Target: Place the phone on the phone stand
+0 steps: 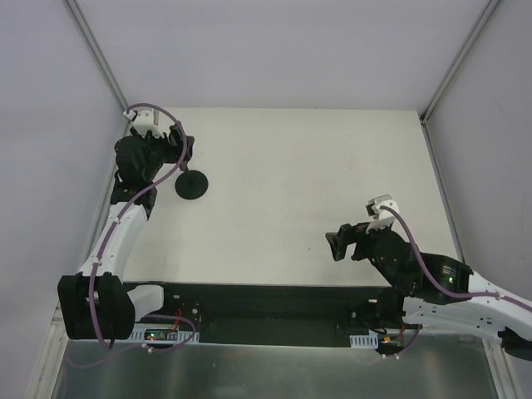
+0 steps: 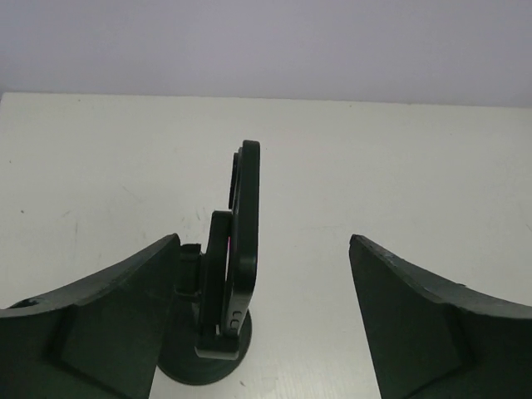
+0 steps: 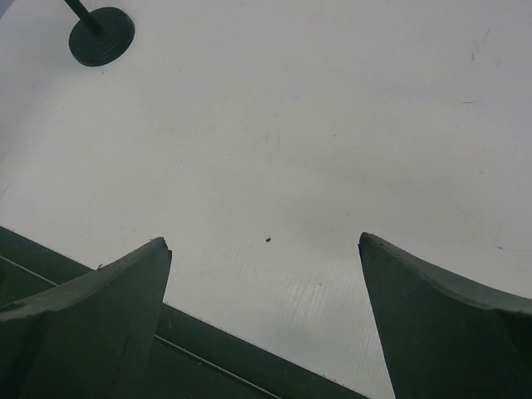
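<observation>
The phone [image 2: 248,208] stands upright, seen edge-on, with its lower edge in the cradle of the phone stand [image 2: 218,274]. The stand's round disc base [image 2: 204,366] sits on the white table. My left gripper [image 2: 264,249] is open, its fingers on either side of the phone and stand, not touching the phone. In the top view the left gripper [image 1: 184,152] is at the far left just behind the stand's base [image 1: 191,184]; the phone is hard to make out there. My right gripper [image 1: 341,241] is open and empty above the table's near right part.
The white table [image 1: 316,183] is enclosed by pale walls on the left, back and right. A black strip [image 1: 274,303] runs along the near edge between the arm bases. The stand's base also shows far off in the right wrist view [image 3: 101,36].
</observation>
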Controlling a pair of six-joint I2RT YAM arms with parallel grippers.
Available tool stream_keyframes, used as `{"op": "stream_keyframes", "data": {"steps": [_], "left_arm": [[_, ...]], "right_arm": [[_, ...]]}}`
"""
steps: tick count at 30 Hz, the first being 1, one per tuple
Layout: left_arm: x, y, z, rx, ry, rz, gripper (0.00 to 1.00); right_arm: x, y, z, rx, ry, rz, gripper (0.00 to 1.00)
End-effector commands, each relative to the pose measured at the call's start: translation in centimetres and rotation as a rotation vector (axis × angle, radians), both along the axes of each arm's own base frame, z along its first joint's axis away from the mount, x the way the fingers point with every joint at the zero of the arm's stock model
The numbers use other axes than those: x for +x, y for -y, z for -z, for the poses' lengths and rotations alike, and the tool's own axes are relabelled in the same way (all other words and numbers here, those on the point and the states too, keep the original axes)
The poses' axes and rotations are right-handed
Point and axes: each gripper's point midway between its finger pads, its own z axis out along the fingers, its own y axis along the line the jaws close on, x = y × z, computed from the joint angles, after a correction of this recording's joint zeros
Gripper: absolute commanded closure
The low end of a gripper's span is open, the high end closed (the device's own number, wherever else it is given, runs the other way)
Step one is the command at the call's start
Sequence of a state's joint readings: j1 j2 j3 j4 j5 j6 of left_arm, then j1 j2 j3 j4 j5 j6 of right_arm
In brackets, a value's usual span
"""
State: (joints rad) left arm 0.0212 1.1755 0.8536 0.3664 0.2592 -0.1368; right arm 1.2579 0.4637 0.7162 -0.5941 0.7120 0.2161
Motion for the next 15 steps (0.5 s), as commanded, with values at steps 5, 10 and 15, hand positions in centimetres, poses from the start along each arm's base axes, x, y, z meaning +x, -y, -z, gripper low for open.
{"op": "stream_keyframes", "data": {"steps": [5, 10, 15], "left_arm": [[-6.8, 1.5, -5.7, -0.165, -0.054, 0.031, 0.07], [-14.4, 4.8, -11.8, -0.221, 0.023, 0.224, 0.03], [-21.7, 9.2, -18.5, -0.259, 0.111, 0.545, 0.03]], "right_arm": [[0.7, 5.9, -4.7, -0.086, 0.046, 0.179, 0.00], [0.6, 10.1, -9.9, -0.074, 0.145, 0.220, 0.03], [0.2, 14.0, -16.4, 0.005, 0.271, 0.245, 0.03]]}}
